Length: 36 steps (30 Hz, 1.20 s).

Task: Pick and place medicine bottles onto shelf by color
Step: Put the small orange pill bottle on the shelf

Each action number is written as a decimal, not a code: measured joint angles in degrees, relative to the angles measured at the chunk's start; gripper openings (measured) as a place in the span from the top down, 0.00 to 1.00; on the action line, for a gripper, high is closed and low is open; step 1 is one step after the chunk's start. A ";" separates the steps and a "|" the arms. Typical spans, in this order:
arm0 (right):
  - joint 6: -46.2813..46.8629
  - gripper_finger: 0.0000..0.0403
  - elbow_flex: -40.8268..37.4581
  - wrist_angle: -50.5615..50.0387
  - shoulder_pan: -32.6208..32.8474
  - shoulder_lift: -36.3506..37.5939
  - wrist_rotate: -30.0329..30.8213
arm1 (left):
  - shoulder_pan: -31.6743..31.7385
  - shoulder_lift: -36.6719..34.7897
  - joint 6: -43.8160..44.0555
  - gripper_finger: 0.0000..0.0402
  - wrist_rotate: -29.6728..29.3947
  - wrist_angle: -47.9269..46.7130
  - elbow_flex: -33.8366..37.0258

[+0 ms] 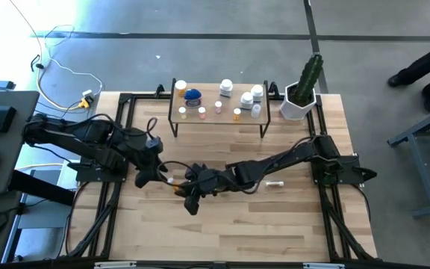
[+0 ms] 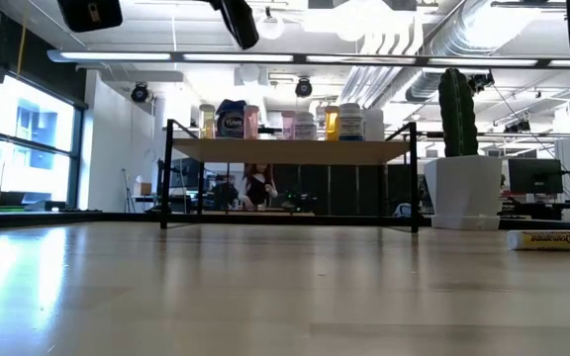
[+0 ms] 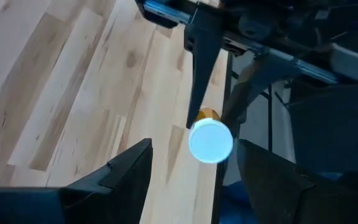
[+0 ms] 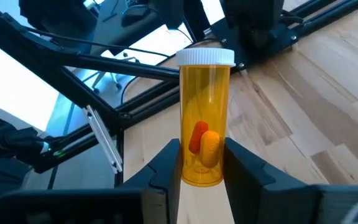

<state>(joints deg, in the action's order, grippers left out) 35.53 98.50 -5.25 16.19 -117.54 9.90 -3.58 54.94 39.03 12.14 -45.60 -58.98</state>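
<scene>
1. My right gripper pinches an orange bottle low on its body, one finger on each side; the bottle has a white cap and orange pills show through its wall.
2. From above, that right gripper sits over the middle of the table, left of centre, with the arm stretched across from the right side.
3. My left gripper has its fingers spread apart and holds nothing; it points at the white cap of the orange bottle, which sits between my right gripper's fingers.
4. From above, the left gripper is just beside the right one, the two nearly meeting.
5. The shelf stands at the far edge of the table, with a blue-lidded jar, small orange bottles and white bottles already on its top board.
6. A white tube-shaped bottle lies on its side on the table, near my right arm.
7. A white plant pot with a cactus stands just right of the shelf.
</scene>
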 joint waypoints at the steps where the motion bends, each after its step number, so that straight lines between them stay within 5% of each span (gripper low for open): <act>1: -0.02 0.79 0.00 0.03 -0.12 0.00 -0.21 | -0.02 0.54 0.00 0.45 0.06 0.04 0.00; 36: -3.07 0.79 0.07 2.93 -0.46 0.00 -4.58 | 0.94 4.03 -0.63 0.45 9.51 3.72 0.00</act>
<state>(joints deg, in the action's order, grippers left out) 32.45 98.56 -2.32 15.73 -117.54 5.32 -2.63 58.97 38.39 21.65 -41.88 -58.98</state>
